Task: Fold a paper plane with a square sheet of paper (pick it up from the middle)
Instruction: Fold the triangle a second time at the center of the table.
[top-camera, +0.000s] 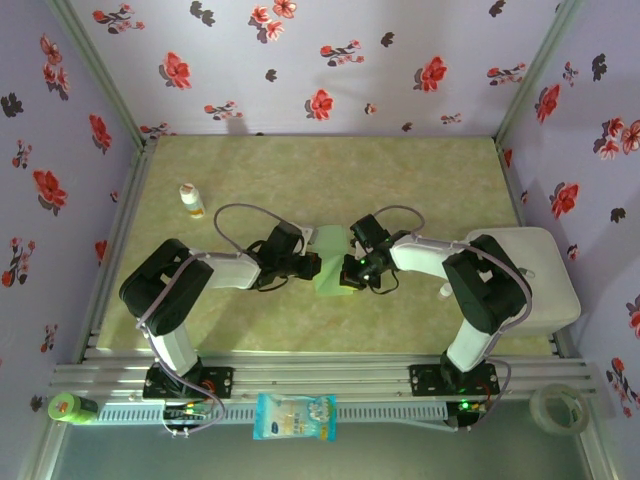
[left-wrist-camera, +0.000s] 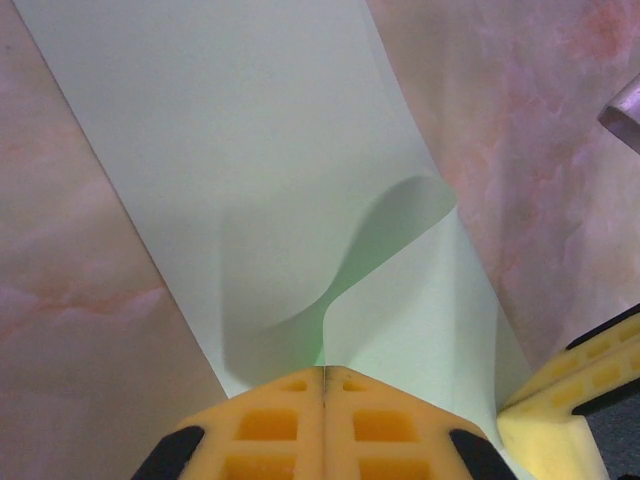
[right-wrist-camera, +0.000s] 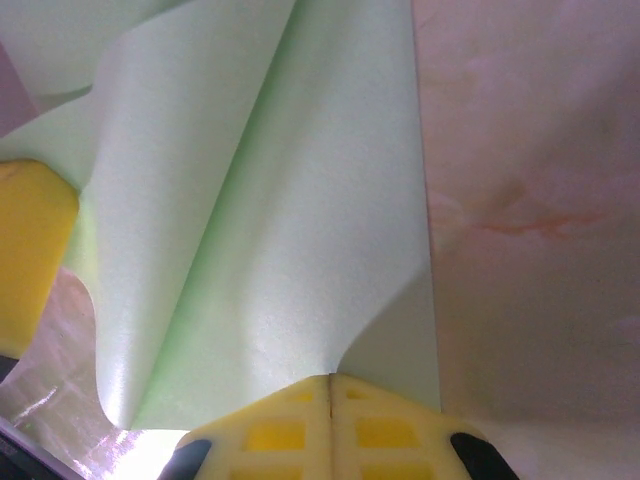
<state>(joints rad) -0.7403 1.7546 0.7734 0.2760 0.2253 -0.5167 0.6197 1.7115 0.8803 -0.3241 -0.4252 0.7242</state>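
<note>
The square sheet of paper (top-camera: 331, 262), pale mint green, sits mid-table between my two grippers, partly folded and lifted. In the left wrist view the paper (left-wrist-camera: 260, 180) curls up, and a raised flap runs into the seam of my left gripper (left-wrist-camera: 325, 370), which is shut on it. My right gripper (right-wrist-camera: 331, 377) is likewise shut on a lifted fold of the paper (right-wrist-camera: 270, 220). From above, the left gripper (top-camera: 312, 266) and right gripper (top-camera: 349, 270) face each other across the sheet. Each wrist view catches a yellow finger of the other gripper: the right one's finger (left-wrist-camera: 560, 410), the left one's finger (right-wrist-camera: 30, 250).
A small white bottle (top-camera: 190, 200) stands at the back left. A white box (top-camera: 535, 275) sits at the right edge behind the right arm. A white-and-blue packet (top-camera: 295, 415), a green object (top-camera: 72, 408) and a tape roll (top-camera: 558, 408) lie along the front rail.
</note>
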